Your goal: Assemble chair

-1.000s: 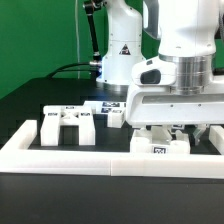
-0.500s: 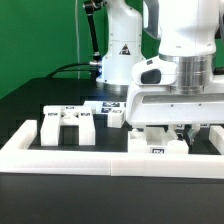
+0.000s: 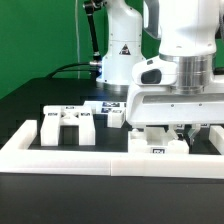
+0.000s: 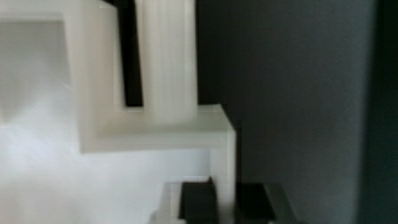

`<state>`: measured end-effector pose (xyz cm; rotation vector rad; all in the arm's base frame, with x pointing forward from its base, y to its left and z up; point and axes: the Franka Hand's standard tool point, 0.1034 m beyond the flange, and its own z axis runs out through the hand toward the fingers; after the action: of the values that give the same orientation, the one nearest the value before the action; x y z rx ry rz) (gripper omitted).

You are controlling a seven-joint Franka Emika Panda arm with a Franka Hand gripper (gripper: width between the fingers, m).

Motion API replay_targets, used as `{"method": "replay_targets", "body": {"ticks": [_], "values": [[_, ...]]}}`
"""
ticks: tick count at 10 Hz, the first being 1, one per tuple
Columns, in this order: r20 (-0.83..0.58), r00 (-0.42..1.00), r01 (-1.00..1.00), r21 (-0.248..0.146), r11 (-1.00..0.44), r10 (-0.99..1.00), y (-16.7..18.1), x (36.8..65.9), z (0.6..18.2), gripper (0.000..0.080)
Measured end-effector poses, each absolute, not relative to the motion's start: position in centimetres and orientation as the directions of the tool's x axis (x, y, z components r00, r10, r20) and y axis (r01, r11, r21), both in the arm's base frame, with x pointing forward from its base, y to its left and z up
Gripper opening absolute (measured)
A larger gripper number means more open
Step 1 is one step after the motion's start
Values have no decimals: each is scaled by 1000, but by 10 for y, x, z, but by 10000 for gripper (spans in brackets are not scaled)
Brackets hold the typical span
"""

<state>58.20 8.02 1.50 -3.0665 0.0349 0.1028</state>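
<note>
Three chair pieces show plainly inside one border wall. Tagged block, nearest, sits beneath gripper. Bracket piece lies at its nine o'clock, and slab at ten o'clock, farther. Jaws are nearly shut, most likely on a thin part of a chair piece.

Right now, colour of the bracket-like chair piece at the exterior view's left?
Bracket-like piece: matte white, black-and-white tags. Best in exterior view.

Black table, exterior view: a low white border wall crosses it, with bare table in front. A bracket-like chair piece lies at nine o'clock, tagged white parts near centre and a tagged block at four.
</note>
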Motion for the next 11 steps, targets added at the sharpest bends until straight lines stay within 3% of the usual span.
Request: {"method": "replay_targets", "body": {"ticks": [5, 11], "values": [[-60, 997, 44, -77, -996, 48, 127, 578, 16, 35], [-63, 997, 50, -71, -996, 54, 127, 596, 15, 35]]}}
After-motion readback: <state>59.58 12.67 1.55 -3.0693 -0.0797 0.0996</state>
